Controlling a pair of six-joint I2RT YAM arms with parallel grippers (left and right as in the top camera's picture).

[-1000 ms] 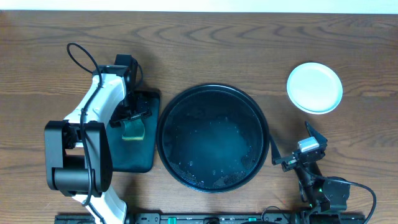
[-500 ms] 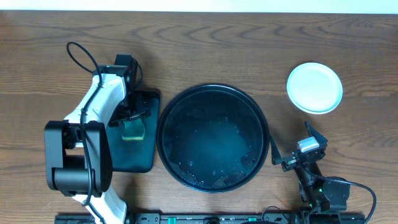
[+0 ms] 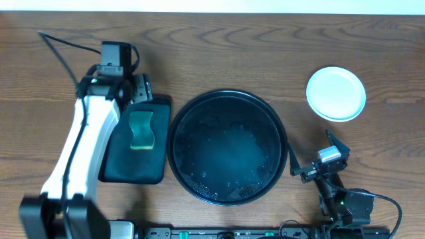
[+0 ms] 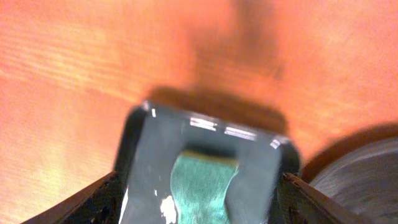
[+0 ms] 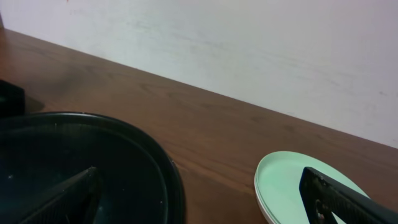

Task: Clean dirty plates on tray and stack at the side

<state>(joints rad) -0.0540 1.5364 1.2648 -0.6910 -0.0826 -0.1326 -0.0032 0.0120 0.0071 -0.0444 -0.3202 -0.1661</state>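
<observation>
Left tool [image 3: 136, 93] is backing off the sponge [image 3: 141, 129], spread; plates [image 3: 336, 93] are lying ahead of my spread right tool [image 3: 312, 151].

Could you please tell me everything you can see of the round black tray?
The black tray is large, round and glossy, plastic by its look, with a raised rim. It lies flat at the middle of the wooden table. No plates are on it, and its floor carries scattered pale specks, perhaps droplets. The green tray, with a sponge on it, sits close against its left edge; whether they touch cannot be told. The plates lie apart from it at the upper right.
</observation>
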